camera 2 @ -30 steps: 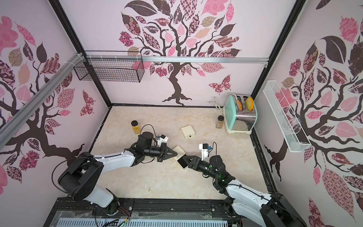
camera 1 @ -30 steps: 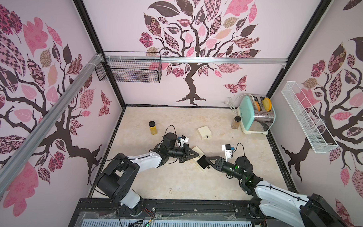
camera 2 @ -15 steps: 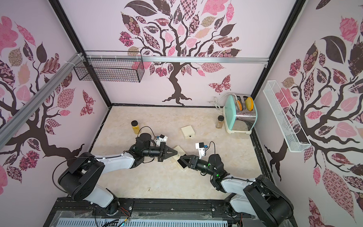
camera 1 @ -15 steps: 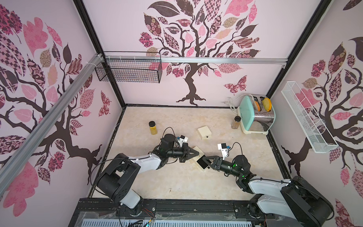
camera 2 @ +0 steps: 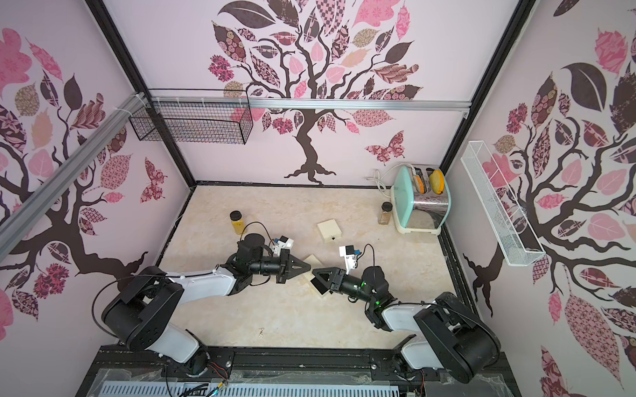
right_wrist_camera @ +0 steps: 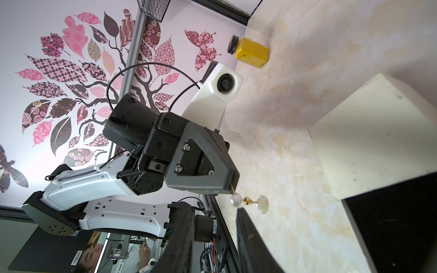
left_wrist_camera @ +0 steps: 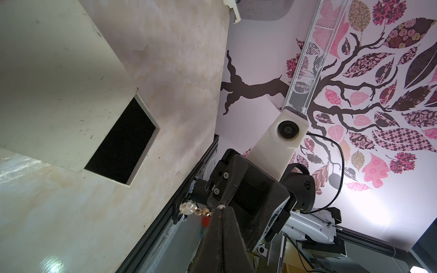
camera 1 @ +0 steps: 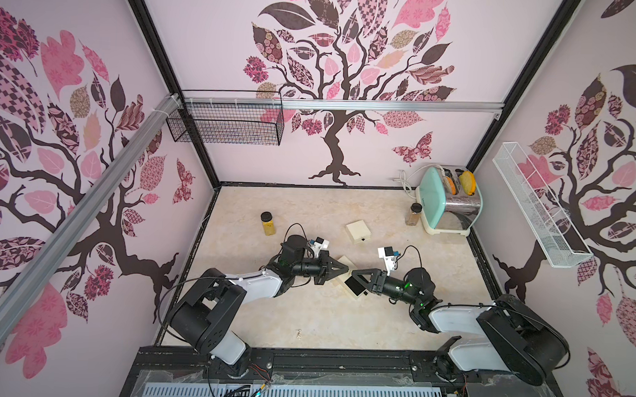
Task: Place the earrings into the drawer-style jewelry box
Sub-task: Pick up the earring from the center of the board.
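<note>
Marble-look table, both arms reaching to its middle. Mint toaster in the far right corner, no brand legible. Black basket on the back wall, white basket on the right wall.

Cream box mid-table, its black-lined drawer pulled out toward the right arm. Spare box sits behind it, well apart. Yellow jar stands back left and brown jar is just beside the toaster; neither label is readable. Barcode sticker off-table, print too small to read.

Left gripper has its fingers pressed together on the hook of an earring: pearl, gold bead, pale flower. It dangles clear of the table, above the box by the open drawer. Right gripper is tip to tip with it, fingers apart, one tip just beside the pearl.

Second earring lies on the table near the front edge, well apart from the box.
</note>
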You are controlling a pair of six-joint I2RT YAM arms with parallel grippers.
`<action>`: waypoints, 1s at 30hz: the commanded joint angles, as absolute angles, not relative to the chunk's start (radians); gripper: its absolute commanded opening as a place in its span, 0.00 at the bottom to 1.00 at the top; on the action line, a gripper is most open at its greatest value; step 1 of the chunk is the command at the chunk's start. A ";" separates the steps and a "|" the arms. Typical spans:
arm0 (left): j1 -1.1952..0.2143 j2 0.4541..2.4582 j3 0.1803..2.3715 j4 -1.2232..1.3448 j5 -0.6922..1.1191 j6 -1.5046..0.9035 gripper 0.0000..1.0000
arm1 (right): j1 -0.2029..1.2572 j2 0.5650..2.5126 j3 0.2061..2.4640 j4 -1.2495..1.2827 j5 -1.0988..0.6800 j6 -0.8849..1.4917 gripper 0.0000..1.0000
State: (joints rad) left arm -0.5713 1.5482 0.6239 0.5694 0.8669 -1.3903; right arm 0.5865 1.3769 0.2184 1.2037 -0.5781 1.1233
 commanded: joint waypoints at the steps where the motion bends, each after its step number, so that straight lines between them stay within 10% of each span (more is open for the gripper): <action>1: -0.575 1.545 0.618 0.598 0.868 -1.390 0.00 | 0.580 1.397 0.252 1.251 -0.595 1.120 0.32; 30: -0.571 1.535 0.614 0.598 0.873 -1.384 0.00 | 0.552 1.393 0.274 1.148 -0.620 1.059 0.26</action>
